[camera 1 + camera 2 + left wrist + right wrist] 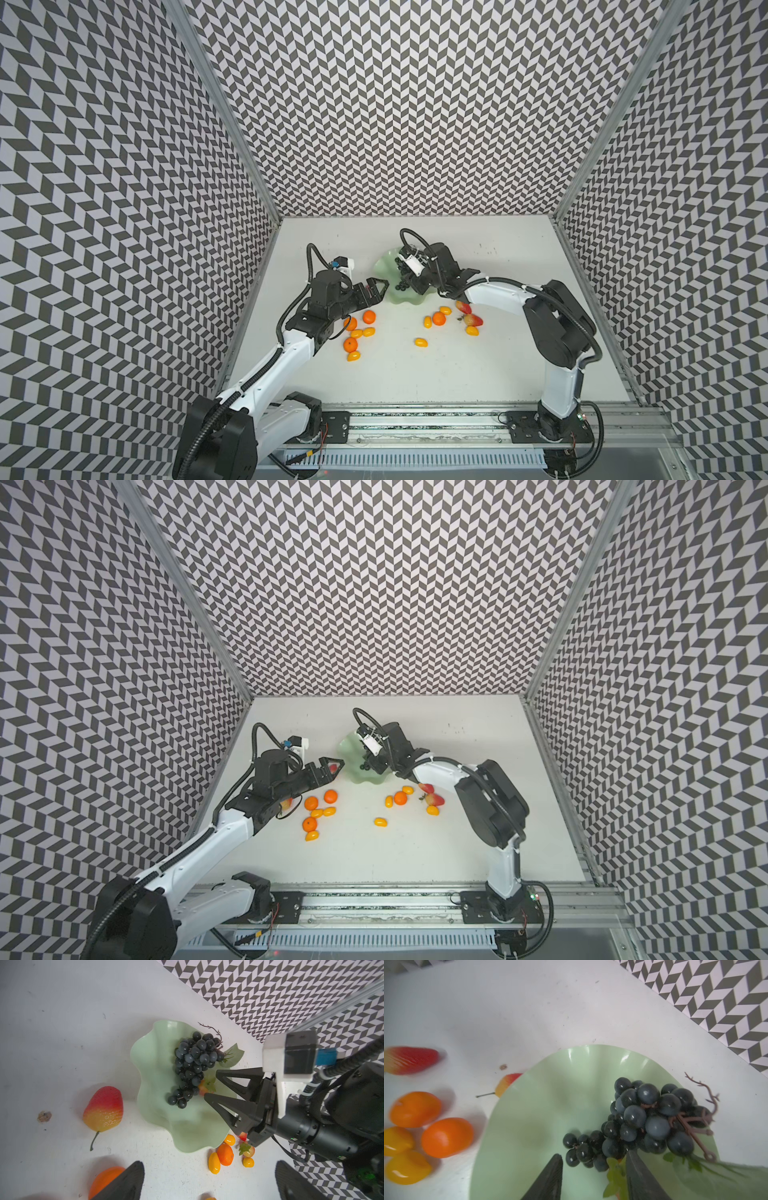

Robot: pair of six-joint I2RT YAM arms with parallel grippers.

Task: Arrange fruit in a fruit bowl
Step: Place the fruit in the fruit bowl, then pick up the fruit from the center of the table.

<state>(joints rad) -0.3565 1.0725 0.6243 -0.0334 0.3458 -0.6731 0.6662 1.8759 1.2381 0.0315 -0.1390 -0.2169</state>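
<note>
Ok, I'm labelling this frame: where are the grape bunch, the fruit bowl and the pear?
grape bunch (196,1068): left wrist view, a berry mid-cluster.
fruit bowl (155,1076): left wrist view, bare inner wall.
pear (104,1105): left wrist view, middle of its body.

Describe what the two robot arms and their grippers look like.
Both the left arm and right arm have white links, black joint housings and ribbed black cable hoses. The left gripper and right gripper are black, with triangular open-frame jaws. Each wrist carries a white-and-black camera block with a blue plug.
</note>
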